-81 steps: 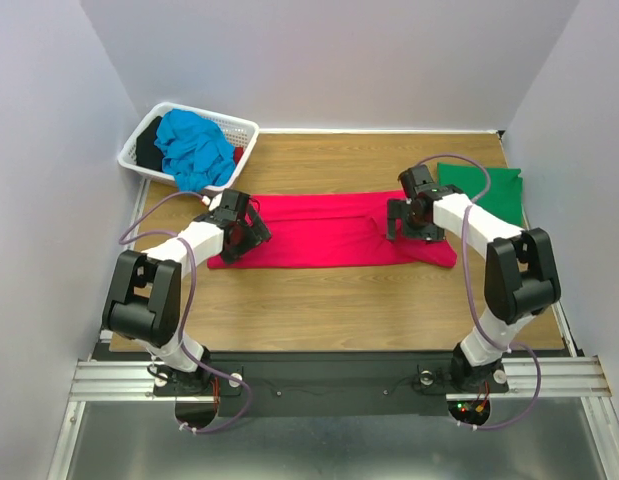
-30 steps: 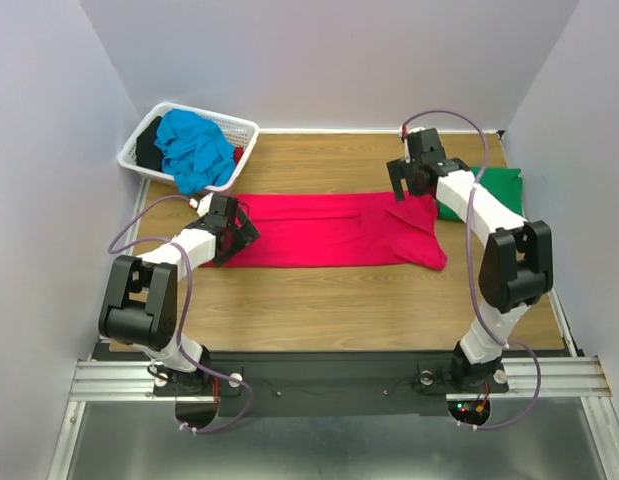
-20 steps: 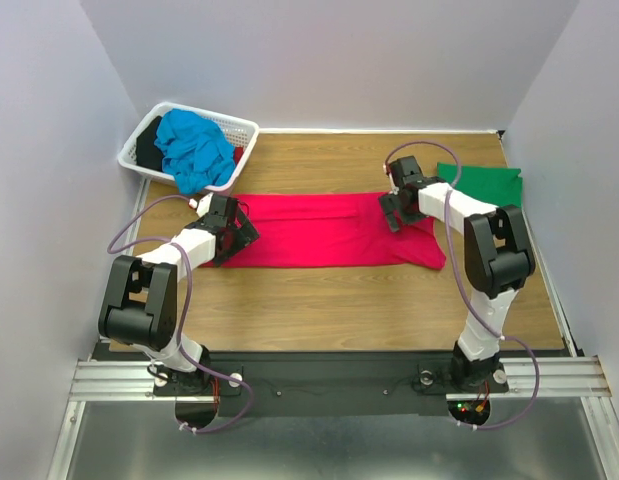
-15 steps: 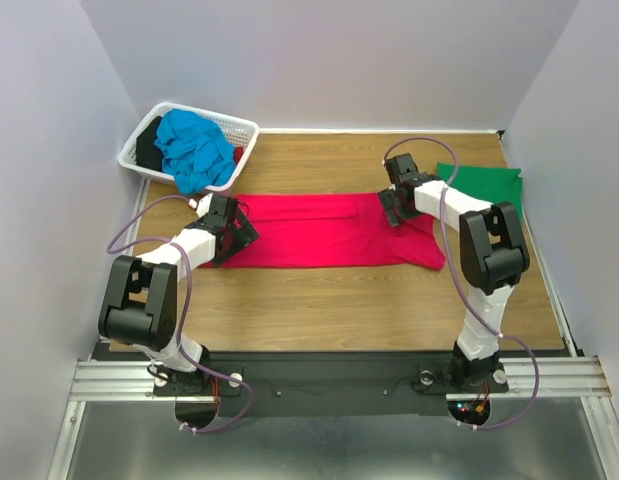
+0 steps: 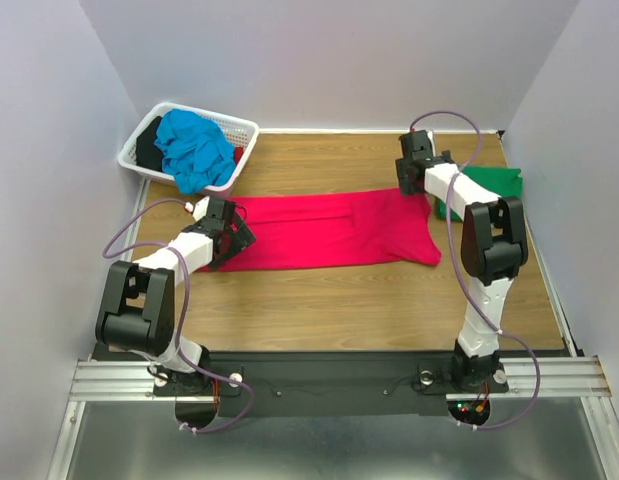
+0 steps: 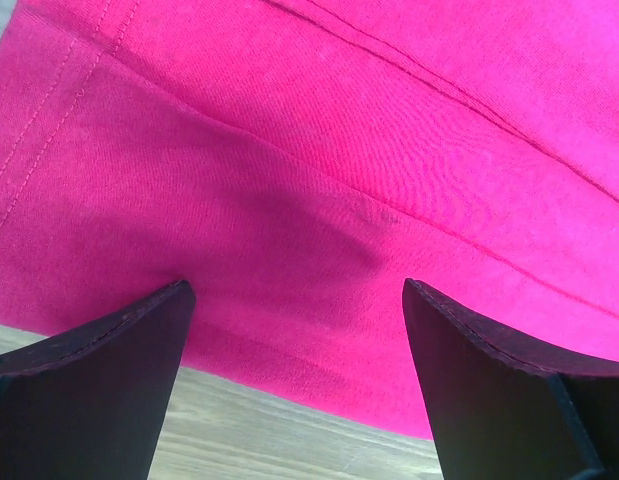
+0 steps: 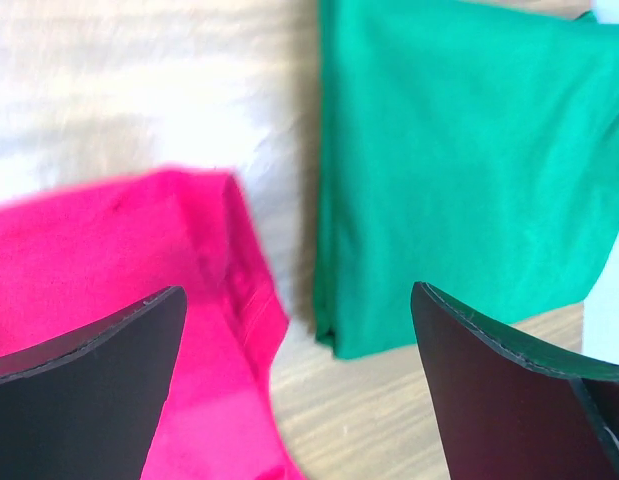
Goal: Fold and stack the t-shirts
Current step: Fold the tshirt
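Left wrist: left pincer spread over crimson-pink tee | right pincer spread near green tee

No legible text, labels, brands or numbers in any view.
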Controlling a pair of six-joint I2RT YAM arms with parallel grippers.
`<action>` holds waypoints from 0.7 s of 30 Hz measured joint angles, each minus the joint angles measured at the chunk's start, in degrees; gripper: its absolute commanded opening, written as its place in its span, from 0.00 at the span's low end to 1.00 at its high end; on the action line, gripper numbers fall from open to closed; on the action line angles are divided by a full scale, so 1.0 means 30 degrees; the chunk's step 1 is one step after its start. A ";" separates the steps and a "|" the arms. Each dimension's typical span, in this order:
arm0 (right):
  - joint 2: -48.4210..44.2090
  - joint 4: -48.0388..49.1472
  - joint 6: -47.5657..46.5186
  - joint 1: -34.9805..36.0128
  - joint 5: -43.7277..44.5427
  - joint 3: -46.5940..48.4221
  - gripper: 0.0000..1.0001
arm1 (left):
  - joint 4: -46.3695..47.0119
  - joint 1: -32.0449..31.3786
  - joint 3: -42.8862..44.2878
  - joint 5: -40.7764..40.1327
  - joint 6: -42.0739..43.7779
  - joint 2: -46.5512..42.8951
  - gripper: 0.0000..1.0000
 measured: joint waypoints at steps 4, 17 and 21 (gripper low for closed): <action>-0.0175 0.0146 0.0889 -0.0481 -0.0459 0.0291 1.00 | -0.0328 0.0058 -0.0022 0.0080 0.0036 -0.0197 0.98; -0.7206 0.0095 0.6528 0.0044 -0.8903 -0.5173 1.00 | -0.2623 0.0073 0.1435 0.0066 0.0379 -0.2506 0.98; -0.7264 0.0583 0.8211 0.1712 -1.0229 -0.7439 1.00 | -0.1974 0.0073 0.2528 -0.0022 0.0612 -0.1064 0.98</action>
